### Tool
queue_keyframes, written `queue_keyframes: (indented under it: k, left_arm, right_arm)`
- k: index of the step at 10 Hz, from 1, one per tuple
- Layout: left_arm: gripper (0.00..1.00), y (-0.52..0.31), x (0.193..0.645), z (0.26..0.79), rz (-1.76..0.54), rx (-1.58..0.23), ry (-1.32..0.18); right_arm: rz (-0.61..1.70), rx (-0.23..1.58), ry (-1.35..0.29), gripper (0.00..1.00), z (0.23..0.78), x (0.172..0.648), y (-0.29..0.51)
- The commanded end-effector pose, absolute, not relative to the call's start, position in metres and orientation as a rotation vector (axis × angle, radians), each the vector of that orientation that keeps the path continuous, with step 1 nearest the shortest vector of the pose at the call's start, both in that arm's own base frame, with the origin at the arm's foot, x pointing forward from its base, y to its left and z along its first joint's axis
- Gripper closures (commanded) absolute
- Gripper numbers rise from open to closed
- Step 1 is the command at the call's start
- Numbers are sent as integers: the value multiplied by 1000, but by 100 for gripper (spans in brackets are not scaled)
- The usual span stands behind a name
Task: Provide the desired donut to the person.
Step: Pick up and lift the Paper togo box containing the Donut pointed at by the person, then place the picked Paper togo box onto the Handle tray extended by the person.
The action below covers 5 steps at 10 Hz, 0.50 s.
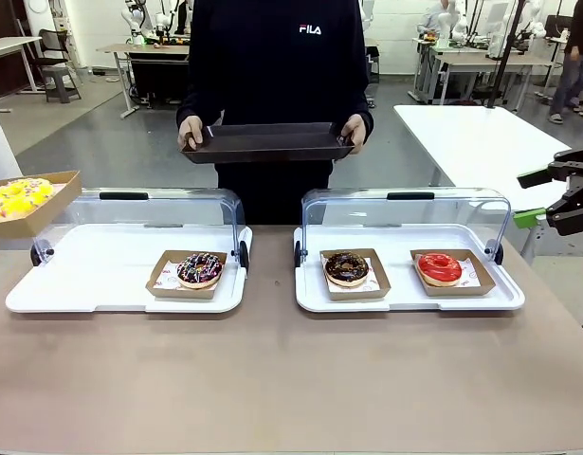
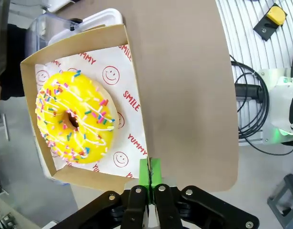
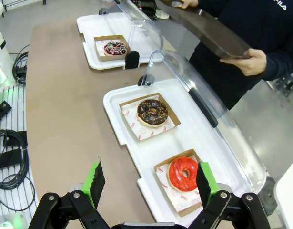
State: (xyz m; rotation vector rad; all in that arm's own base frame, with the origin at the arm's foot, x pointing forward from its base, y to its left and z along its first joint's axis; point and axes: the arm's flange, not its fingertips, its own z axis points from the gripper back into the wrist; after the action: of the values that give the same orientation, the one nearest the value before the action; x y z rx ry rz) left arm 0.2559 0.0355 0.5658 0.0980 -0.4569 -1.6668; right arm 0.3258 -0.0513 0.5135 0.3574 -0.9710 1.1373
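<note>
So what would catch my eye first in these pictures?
Probably the yellow donut with sprinkles, lying in a cardboard box that the left gripper pinches by its edge, at the table's far left. Across the table a person holds out a dark tray with both hands. A glossy red donut sits in the white case on the right.

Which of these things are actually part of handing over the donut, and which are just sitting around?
In the job: yellow donut in its cardboard box, pinched by the left gripper; dark tray held by the person.
Sitting around: sprinkled chocolate donut, chocolate donut with golden bits, red donut, open right gripper, cables.
</note>
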Motion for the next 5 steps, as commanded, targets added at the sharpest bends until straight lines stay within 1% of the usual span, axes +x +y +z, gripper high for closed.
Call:
queue_keyframes:
  k: [1, 5]
  left_arm:
    - [100, 39, 254, 561, -1657, 98, -434]
    - [100, 39, 254, 561, -1657, 98, -434]
  right_arm:
    - [1147, 375, -994, 0, 512, 328, -51]
    - [1147, 375, -994, 0, 512, 328, -51]
